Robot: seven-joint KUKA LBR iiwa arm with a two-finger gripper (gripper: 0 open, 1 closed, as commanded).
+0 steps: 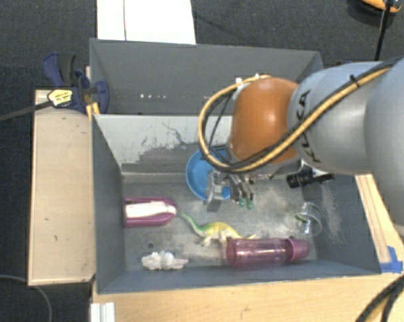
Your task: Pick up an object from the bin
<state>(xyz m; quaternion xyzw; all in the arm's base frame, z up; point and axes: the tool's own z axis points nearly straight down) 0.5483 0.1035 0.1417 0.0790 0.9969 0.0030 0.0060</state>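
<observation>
The hand (229, 194), its opening impossible to tell, hung low in the middle of the bin (111, 206) just beside the blue bowl (196, 174), where a closing grip would likely slip off the curved rim and shove the bowl away.

Grey bin (108, 206): blue bowl (198, 173); in front of the bowl, yellow-green toy dinosaur (215, 231), translucent purple bottle (266, 251), purple-and-white case (149, 212), white lump (164, 261).
</observation>
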